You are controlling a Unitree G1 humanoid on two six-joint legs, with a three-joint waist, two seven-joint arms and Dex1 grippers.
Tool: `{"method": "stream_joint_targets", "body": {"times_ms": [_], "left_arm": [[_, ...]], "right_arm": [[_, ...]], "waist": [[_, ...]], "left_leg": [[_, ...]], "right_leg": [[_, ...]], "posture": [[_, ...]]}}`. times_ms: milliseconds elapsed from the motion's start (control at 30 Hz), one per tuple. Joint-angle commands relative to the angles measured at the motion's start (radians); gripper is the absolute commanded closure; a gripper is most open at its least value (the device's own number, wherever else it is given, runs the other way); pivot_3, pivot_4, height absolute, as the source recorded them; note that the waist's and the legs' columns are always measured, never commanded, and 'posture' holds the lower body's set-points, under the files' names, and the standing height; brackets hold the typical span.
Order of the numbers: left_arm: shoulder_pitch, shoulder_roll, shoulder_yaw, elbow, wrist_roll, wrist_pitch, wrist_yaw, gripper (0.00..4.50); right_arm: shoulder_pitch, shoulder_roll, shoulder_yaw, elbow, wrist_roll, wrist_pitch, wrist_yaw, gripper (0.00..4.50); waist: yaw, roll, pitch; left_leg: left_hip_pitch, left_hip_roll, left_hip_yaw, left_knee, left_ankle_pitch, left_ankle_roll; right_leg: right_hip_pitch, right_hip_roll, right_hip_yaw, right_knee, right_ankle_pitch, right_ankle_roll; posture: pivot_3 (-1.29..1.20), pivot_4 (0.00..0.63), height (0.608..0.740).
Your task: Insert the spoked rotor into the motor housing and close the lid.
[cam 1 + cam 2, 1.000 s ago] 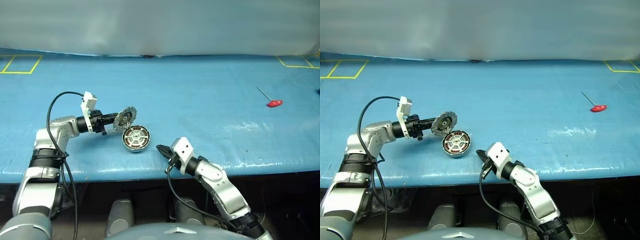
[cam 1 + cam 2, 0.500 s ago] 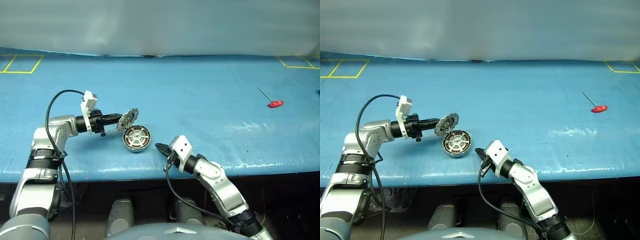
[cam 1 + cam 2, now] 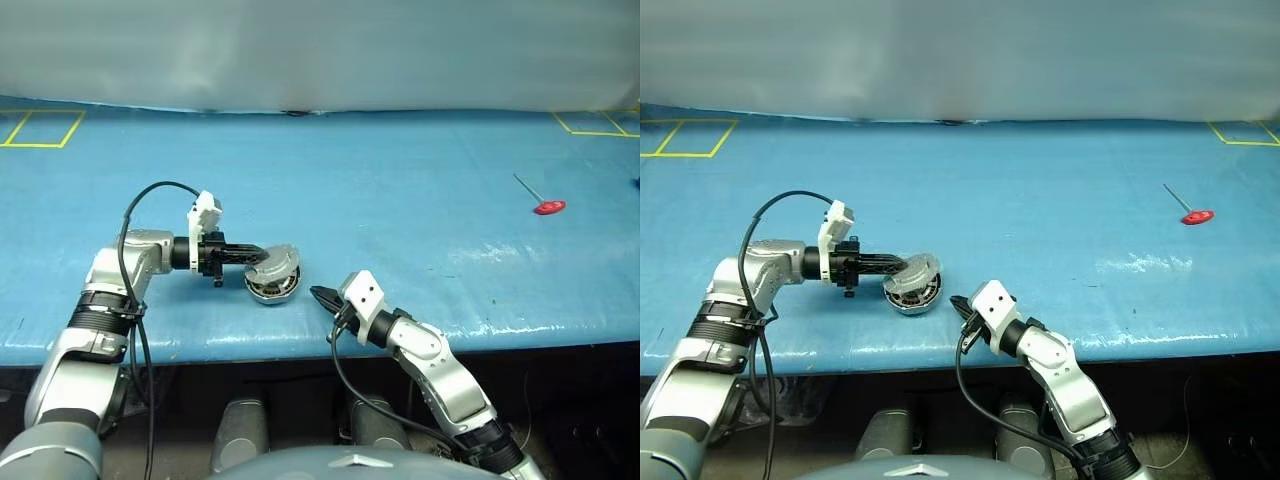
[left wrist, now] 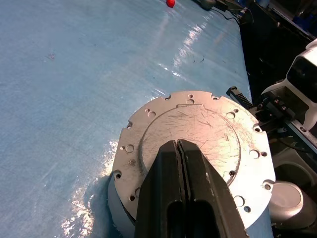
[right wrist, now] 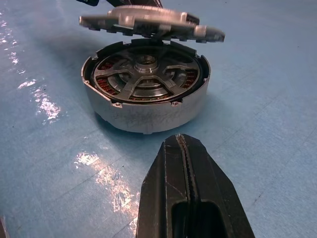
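The motor housing (image 3: 271, 290) sits on the blue table near its front edge. The spoked rotor (image 5: 144, 75) lies inside it, silver spokes over copper windings. The lid (image 3: 276, 263) hangs tilted low over the housing, still parted from the rim on the side facing my right gripper. My left gripper (image 3: 262, 255) is shut, and its tips (image 4: 177, 145) rest on the lid's plain outer face (image 4: 190, 141). My right gripper (image 3: 317, 294) is shut and empty. It hovers just right of the housing, pointing at it, with a gap between them (image 5: 181, 140).
A red-handled tool (image 3: 547, 207) lies far right on the table. Yellow tape marks (image 3: 40, 129) sit at the back corners. The table's front edge (image 3: 250, 350) runs just below the housing. My left arm's cable (image 3: 135, 215) loops above its wrist.
My left gripper has swung right and down, pushing the lid from standing nearly upright to lying low over the housing. The right arm has stayed still.
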Motion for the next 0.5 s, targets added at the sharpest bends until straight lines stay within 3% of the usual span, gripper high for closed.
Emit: {"method": "stream_joint_targets", "body": {"times_ms": [33,333,500], "left_arm": [[-0.007,0.008,-0.046,-0.025,0.027,0.009,-0.045,4.47],[0.034,0.026,-0.071,-0.063,0.054,0.009,-0.060,4.47],[0.097,0.037,0.025,-0.180,-0.018,0.015,-0.029,4.47]], "right_arm": [[0.001,0.012,-0.010,-0.019,0.004,-0.021,-0.009,4.50],[0.002,0.021,-0.016,-0.017,0.004,-0.020,-0.023,4.50],[-0.004,0.034,-0.054,-0.050,0.027,-0.006,-0.044,4.50]], "waist": [[0.000,0.000,0.000],[0.000,0.000,0.000],[-0.001,0.000,0.000]], "left_leg": [[0.000,0.000,0.000,0.000,0.000,0.000],[0.000,0.000,0.000,0.001,0.000,0.000],[0.000,0.000,0.000,0.001,0.000,0.000]], "right_leg": [[0.000,0.000,0.000,0.000,0.000,0.000],[0.000,0.000,0.000,0.000,0.000,0.000],[0.000,0.000,0.001,0.000,0.000,0.000]], "posture": [[0.00,0.150,0.740],[0.00,0.150,0.740],[0.00,0.150,0.740]]}}
